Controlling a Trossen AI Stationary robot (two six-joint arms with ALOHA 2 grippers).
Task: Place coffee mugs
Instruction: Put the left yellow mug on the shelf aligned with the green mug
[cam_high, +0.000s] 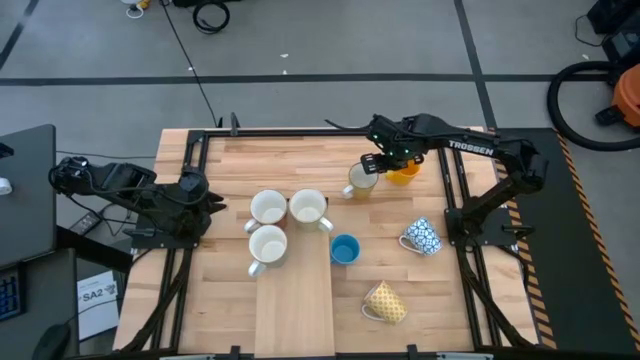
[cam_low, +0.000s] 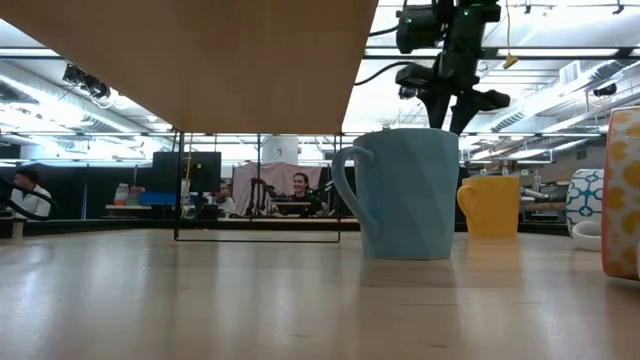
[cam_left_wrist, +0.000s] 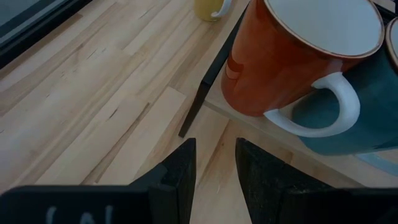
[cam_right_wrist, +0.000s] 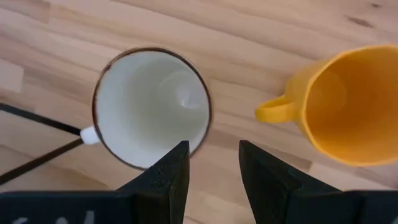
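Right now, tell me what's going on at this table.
The robot is sorting coffee mugs on a wooden table. The right gripper hovers open over a cream mug near the far edge, beside a yellow mug, gripping nothing. The left gripper waits open at the table's left side. Three white-lined mugs are grouped mid-table with a blue mug nearby; two patterned mugs lie tipped over.

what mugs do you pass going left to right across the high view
white-lined mug → white-lined mug → white-lined mug → bright blue mug → cream mug → yellow patterned mug → orange-yellow mug → blue-and-white patterned mug
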